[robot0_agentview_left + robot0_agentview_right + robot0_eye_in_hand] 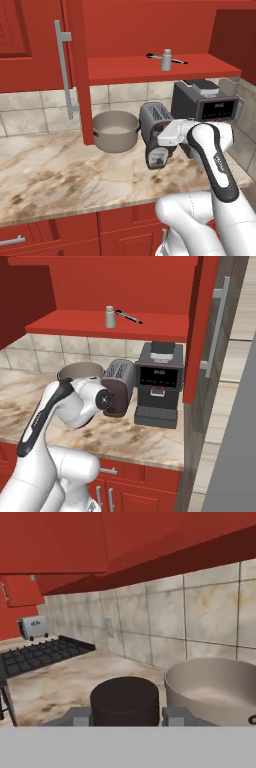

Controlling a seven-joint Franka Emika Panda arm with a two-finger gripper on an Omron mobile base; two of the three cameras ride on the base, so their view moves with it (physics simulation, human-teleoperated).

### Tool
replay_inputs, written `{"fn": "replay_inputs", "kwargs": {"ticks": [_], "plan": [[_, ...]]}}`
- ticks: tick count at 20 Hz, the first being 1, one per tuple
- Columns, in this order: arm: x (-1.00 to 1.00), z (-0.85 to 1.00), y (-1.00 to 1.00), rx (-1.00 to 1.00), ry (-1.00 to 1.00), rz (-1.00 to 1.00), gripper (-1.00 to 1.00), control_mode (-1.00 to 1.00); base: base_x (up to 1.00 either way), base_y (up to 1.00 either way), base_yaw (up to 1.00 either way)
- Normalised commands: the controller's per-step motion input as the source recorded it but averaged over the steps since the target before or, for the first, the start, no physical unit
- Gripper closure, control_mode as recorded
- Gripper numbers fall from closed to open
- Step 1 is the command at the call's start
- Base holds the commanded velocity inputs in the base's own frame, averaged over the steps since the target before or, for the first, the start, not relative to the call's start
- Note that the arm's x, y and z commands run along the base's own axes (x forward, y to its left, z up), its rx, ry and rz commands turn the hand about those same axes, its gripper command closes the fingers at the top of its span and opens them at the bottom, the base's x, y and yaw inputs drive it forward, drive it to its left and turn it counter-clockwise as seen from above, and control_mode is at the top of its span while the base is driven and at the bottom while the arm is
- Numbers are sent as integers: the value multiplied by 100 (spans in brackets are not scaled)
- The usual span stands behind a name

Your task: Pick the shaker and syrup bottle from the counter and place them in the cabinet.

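My gripper is shut on the syrup bottle, a dark brown bottle with a pale label. It is held low over the counter in front of the toaster; I cannot tell whether it touches the counter. In the hand view the bottle's dark top sits between my fingertips. The pale grey shaker stands upright on the red shelf of the open cabinet, beside a thin dark rod. From the right base view the shaker is on the shelf, above and behind the arm.
A grey pot stands left of the toaster, close to the held bottle, and fills the hand view's right side. A black coffee machine is at the right. The cabinet door hangs open. A stove lies farther left.
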Motion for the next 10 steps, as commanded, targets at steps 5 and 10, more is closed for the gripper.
{"fn": "replay_inputs", "kwargs": {"ticks": [5,10], "plan": [[-22,45,3,0,0,-14,100,-100,0,0,0],[-23,54,0,0,0,-13,100,-100,0,0,0]]}}
